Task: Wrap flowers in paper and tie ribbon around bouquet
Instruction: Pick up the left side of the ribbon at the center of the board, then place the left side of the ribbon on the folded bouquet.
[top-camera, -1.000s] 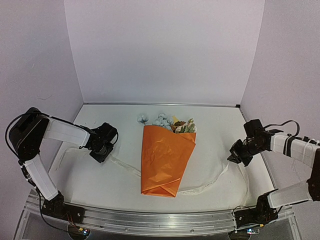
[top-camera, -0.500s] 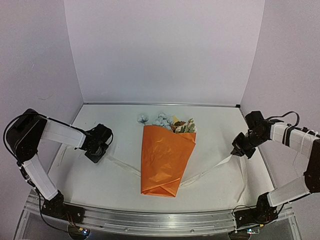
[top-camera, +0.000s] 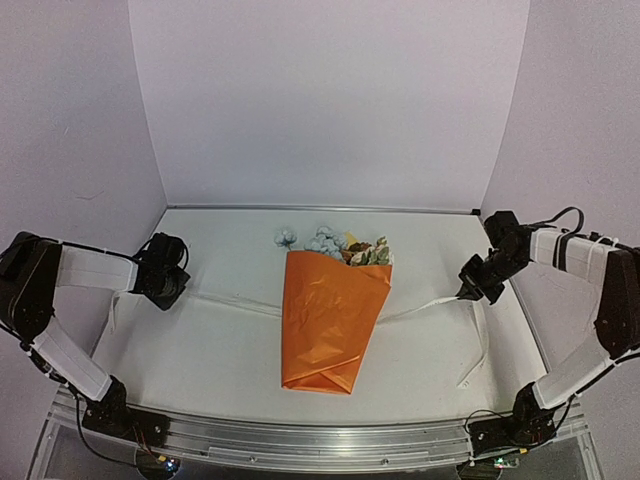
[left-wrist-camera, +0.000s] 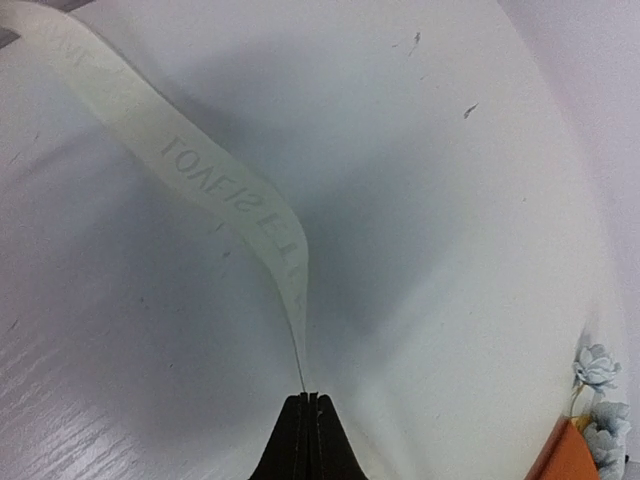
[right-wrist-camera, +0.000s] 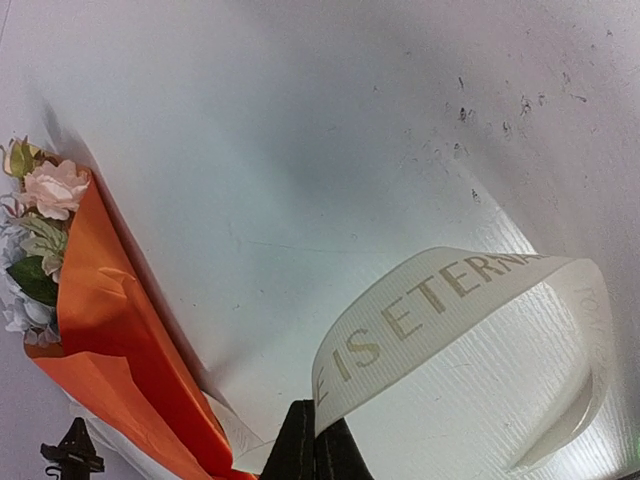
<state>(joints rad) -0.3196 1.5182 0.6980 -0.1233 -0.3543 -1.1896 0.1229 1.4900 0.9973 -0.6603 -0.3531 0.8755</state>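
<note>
From above, your ribbon (top-camera: 420, 308) runs crosswise under the bouquet (top-camera: 330, 320), which lies lengthwise mid-counter (top-camera: 230, 370), with the left hand (top-camera: 178, 290) and right hand (top-camera: 468, 292) at opposite sides, and both wrist views show each hand pinching the ribbon tight.

Left arm (top-camera: 95, 268) and right arm (top-camera: 580, 253) show white covers, black joints, black cables.
</note>
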